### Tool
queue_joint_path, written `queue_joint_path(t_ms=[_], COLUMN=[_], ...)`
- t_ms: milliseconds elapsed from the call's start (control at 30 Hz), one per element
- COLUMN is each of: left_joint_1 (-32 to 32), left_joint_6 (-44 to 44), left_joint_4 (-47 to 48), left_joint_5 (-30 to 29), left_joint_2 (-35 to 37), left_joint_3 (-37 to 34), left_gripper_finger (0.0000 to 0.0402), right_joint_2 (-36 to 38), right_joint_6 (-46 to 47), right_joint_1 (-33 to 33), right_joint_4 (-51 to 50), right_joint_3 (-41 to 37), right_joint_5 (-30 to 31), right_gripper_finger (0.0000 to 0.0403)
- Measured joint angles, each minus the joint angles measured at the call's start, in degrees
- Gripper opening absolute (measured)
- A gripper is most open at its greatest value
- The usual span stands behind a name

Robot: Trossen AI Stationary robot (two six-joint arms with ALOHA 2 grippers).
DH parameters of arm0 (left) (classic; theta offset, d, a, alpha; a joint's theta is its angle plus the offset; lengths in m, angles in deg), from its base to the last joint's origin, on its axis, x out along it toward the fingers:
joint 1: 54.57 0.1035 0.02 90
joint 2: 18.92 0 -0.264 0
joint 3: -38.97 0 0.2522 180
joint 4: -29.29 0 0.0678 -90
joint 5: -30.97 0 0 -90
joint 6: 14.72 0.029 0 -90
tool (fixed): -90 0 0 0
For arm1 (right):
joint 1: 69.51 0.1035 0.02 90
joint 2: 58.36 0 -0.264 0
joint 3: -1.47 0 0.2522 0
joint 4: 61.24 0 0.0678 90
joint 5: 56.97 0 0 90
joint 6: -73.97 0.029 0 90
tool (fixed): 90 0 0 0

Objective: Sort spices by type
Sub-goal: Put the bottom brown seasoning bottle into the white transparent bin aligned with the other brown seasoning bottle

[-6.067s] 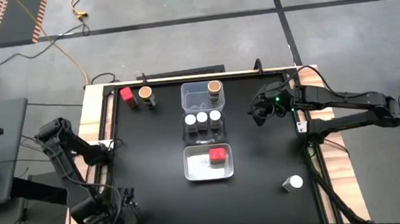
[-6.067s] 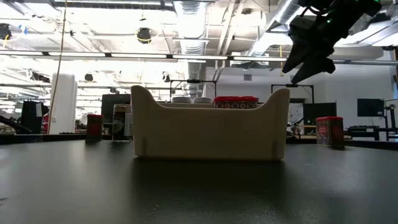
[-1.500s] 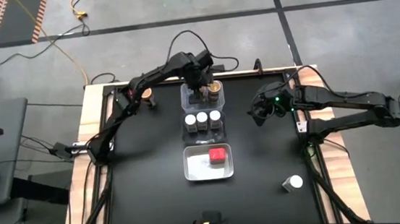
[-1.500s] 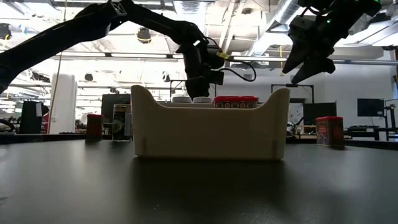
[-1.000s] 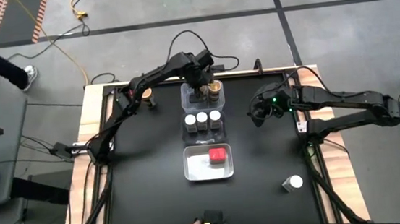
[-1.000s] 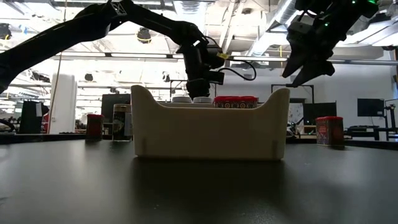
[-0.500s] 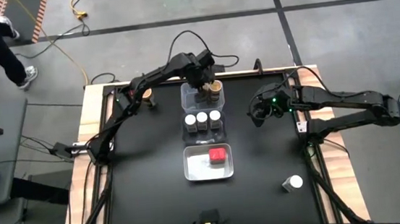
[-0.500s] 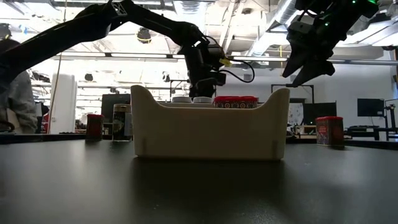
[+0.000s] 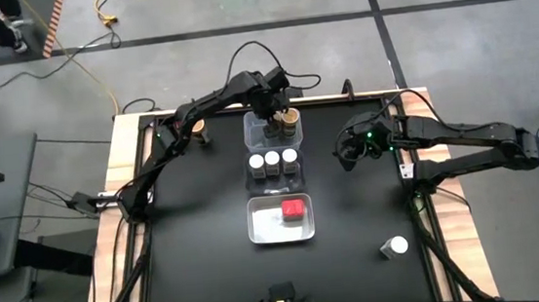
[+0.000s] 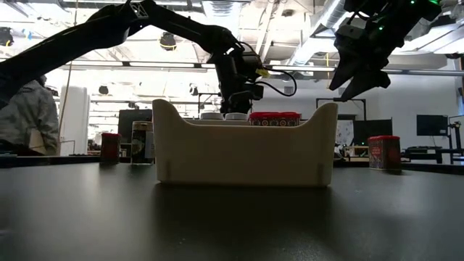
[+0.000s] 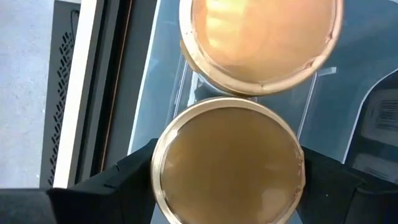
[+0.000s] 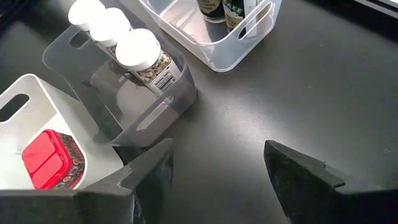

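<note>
— Black desk (image 9: pixel 201 264) under bright shop lights, you say? What stood at its left?

— At the far left corner, a red-topped jar (image 10: pixel 109 146) and a darker jar (image 10: pixel 142 141) just beside it, both upright. A person (image 10: pixel 25 116) stood beyond that edge.

— And the left arm?

— It reached over to the far clear bin (image 9: pixel 250 123). Its left claw (image 9: pixel 273 123) was down inside, clamped on a tan-topped jar (image 11: pixel 227 162), which stood touching a second tan-topped jar (image 9: pixel 288 118) in that same bin.

— The other bins?

— They sat in a row toward the front. The middle bin (image 9: pixel 249 172) held three white-topped jars (image 9: pixel 272 159) side by side. The white bin (image 9: pixel 262 232) nearest me held one red square-topped jar (image 9: pixel 294 209).

— Then the right side?

— The right claw (image 9: pixel 347 153) hung in the air right of the bins, fingers spread, with nothing between them. Well apart, near the front right corner, a lone white-topped jar (image 9: pixel 394 248) stood on the desk.
</note>
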Motion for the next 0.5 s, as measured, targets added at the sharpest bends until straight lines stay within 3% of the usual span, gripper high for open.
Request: queue_joint_path(t_ms=[500], left_joint_1=[0.0], left_joint_6=[11.9], left_joint_4=[2.2], left_joint_5=[0.0], left_joint_2=[0.0], left_joint_3=[0.0], left_gripper_finger=[0.0295], right_joint_2=[0.0], right_joint_6=[0.0], right_joint_1=[0.0], right_joint_4=[0.0], right_joint_3=[0.0], right_joint_5=[0.0], right_gripper_finger=[0.0277])
